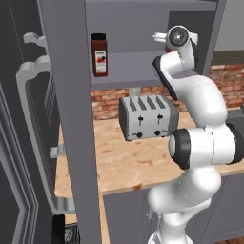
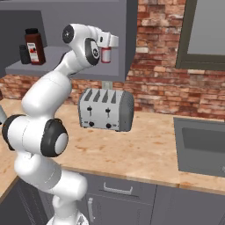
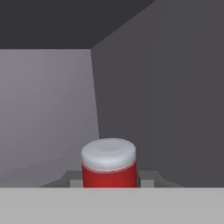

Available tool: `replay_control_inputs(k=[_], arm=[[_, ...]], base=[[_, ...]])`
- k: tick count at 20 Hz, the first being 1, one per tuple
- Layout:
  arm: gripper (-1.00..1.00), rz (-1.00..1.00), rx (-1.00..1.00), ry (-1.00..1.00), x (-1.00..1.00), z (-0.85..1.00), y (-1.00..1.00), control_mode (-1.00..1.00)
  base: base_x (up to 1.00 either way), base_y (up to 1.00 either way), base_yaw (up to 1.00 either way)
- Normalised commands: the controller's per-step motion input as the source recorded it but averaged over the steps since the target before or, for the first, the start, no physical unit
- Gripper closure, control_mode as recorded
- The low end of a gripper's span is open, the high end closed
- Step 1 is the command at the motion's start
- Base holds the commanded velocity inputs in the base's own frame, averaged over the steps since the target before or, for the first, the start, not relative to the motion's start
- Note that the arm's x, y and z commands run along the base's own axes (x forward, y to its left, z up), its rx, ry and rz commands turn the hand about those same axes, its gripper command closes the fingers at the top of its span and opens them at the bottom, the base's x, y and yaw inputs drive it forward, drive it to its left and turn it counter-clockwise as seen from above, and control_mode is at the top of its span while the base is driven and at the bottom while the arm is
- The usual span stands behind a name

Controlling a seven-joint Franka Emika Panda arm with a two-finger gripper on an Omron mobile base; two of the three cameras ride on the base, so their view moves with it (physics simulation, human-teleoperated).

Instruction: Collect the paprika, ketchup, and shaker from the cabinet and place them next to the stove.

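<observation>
1. My gripper (image 3: 109, 183) is closed on the ketchup (image 3: 109, 164), held upright inside the cabinet (image 2: 66, 13) above its shelf.
2. The paprika (image 1: 99, 54) stands on the cabinet shelf, the shaker (image 2: 24, 54) just beside it.
3. A toaster (image 2: 106, 110) sits on the worktop (image 2: 149, 154) below.

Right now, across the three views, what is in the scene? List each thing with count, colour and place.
paprika: one, dark red-brown jar with a black cap, upright on the cabinet shelf.
shaker: one, black, beside the paprika on the same shelf.
ketchup: one, red with a pale cap, inside the cabinet, between the gripper's fingers.
toaster: one, silver, four slots, on the counter below the cabinet.
counter: one, light wood top.
sink: one, grey, set in the counter at the right.
brick wall: red, behind the counter.
gripper: one, white, shut on the ketchup.
</observation>
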Motion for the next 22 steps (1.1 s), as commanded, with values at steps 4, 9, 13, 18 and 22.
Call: replay_control_inputs(k=[4, 9, 13, 18, 22], arm=[[1.0, 0.04, 0.0, -0.17, -0.7, -0.15, 0.11, -1.0], [1.0, 0.07, 0.0, -0.15, -0.9, -0.14, 0.2, -1.0], [1.0, 0.06, 0.0, -0.11, -1.0, -0.02, 0.1, -1.0], [1.0, 0.02, 0.0, -0.13, -1.0, 0.4, -0.01, -1.0], [1.0, 0.0, -0.01, -0.01, -1.0, 0.7, -0.09, -1.0]], base=[[0.0, 0.0, 0.0], [0.0, 0.0, 0.0], [0.0, 0.0, 0.0], [0.0, 0.0, 0.0], [0.0, 0.0, 0.0]])
